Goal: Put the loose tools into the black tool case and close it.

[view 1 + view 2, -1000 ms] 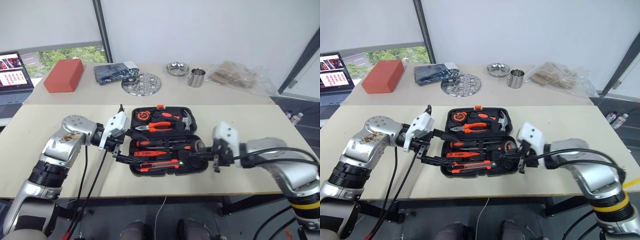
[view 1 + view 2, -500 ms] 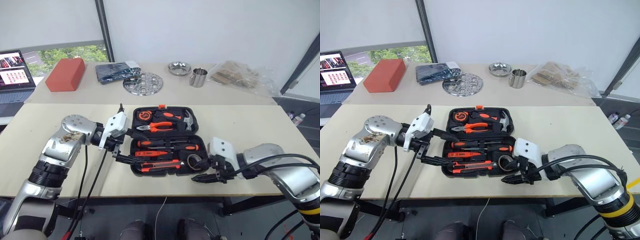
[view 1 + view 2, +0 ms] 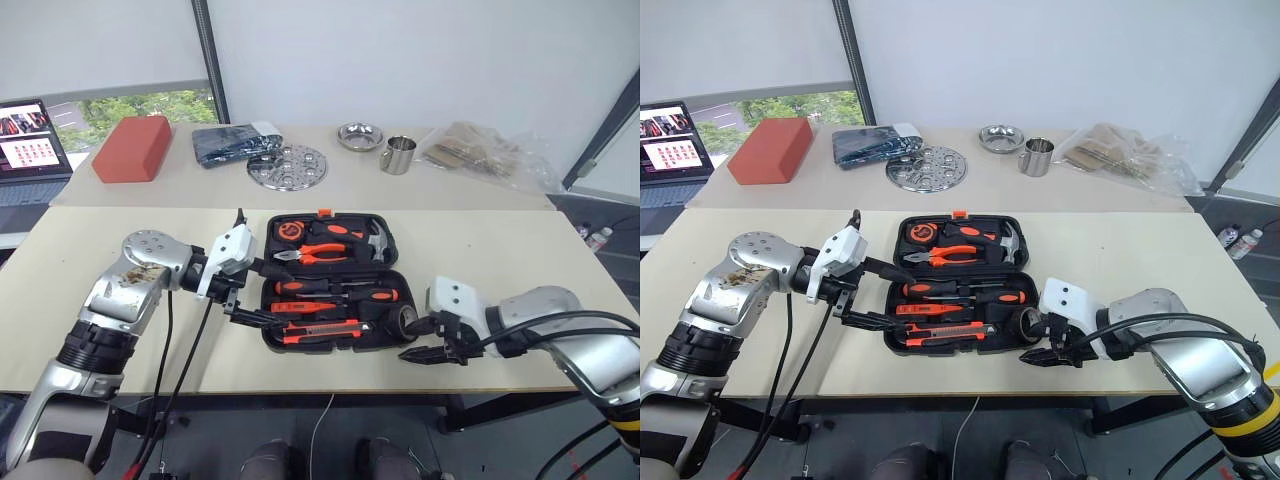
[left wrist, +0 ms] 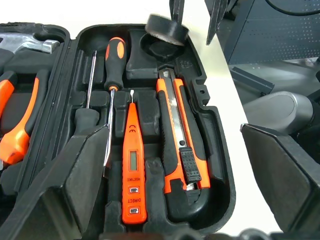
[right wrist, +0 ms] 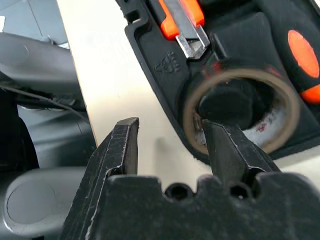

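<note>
Tabletop holds open tool case (image 3: 275,335), utility knife (image 3: 318,328) lying left-right.

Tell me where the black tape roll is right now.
The black tape roll sits tilted in the right end of the black tool case's near half, beside the tip of the utility knife, with the open right gripper just in front of it.

Open black tool case (image 3: 285,341) flat on table, tape roll (image 3: 404,319) tilted in its corner slot

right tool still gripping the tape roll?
No. In the right wrist view the right tool is open, and the tape roll lies at the tool case corner, outside the fingers.
</note>
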Action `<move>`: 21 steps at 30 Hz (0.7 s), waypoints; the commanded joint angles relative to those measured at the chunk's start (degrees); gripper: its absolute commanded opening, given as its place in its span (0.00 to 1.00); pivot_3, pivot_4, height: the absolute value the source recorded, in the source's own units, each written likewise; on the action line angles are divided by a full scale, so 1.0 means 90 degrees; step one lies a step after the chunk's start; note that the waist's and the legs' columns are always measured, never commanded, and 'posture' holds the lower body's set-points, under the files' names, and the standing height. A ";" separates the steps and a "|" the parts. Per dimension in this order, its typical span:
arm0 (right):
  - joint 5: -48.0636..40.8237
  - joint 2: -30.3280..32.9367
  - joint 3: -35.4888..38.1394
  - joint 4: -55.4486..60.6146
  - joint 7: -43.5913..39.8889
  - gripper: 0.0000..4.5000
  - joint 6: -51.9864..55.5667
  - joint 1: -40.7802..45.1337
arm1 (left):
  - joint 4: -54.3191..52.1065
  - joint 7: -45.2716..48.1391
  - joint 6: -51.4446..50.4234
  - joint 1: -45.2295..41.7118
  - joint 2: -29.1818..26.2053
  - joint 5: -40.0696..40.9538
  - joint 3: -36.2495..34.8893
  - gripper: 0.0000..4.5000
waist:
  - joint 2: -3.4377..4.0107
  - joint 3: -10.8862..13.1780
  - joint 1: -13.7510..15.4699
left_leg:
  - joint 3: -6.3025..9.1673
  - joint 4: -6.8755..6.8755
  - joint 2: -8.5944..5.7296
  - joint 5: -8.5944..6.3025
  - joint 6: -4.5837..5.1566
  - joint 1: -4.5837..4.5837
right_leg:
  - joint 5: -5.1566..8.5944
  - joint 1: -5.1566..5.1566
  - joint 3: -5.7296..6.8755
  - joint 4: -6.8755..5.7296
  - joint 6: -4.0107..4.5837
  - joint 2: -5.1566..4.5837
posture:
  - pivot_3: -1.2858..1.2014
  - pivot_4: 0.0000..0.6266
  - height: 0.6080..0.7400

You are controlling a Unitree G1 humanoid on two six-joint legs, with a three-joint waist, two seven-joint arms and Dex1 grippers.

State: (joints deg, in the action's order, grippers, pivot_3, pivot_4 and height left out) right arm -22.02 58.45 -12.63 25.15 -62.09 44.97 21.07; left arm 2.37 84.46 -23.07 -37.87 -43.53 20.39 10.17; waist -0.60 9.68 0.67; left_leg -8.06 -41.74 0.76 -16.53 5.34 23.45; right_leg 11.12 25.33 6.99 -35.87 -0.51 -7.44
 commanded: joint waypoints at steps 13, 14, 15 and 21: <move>-0.0937 -0.0303 0.1205 0.0292 0.0333 0.53 0.0464 0.0092 | -0.0066 -0.0076 0.0124 0.0032 -0.0043 0.0012 -0.0130 1.00 | -0.0001 0.0000 0.0007 | 0.0003 0.0000 0.0000 0.0000 0.0000 0.0003 | -0.0002 -0.0001 0.0001 0.0002 0.0004 -0.0003 | 0.52 0.24 0.95; -0.0998 -0.0419 0.1468 0.0141 0.0514 0.53 0.0498 0.0057 | -0.0044 -0.0181 0.0065 0.0124 -0.0087 0.0001 -0.0205 1.00 | -0.0001 0.0000 0.0004 | 0.0003 0.0000 0.0000 0.0000 0.0000 0.0002 | -0.0002 -0.0001 0.0001 0.0002 0.0003 -0.0003 | 0.52 0.24 0.95; -0.1063 -0.0558 0.1747 -0.0010 0.0699 0.48 0.0488 0.0006 | -0.0027 -0.0292 -0.0014 0.0235 -0.0134 0.0023 -0.0310 1.00 | -0.0001 0.0000 0.0002 | 0.0003 0.0001 0.0000 0.0000 0.0000 0.0001 | -0.0002 -0.0001 0.0001 0.0002 0.0004 -0.0003 | 0.52 0.24 0.95; -0.1038 -0.0889 0.2659 -0.0803 0.1374 0.08 0.0463 -0.0379 | 0.0156 -0.1071 -0.0345 0.0923 -0.0306 0.0090 -0.1019 0.70 | 0.0000 0.0000 -0.0003 | 0.0003 0.0004 0.0000 0.0000 0.0000 -0.0002 | -0.0003 -0.0001 0.0000 -0.0001 0.0005 -0.0002 | 0.52 0.24 0.95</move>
State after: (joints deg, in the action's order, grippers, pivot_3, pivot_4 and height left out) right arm -31.84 50.71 8.69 18.88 -51.36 50.08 18.10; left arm 3.58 77.95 -25.97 -30.25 -45.48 20.89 4.19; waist -0.61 9.69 0.64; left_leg -8.03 -41.70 0.76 -16.53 5.34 23.43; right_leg 11.09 25.32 6.99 -35.88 -0.47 -7.46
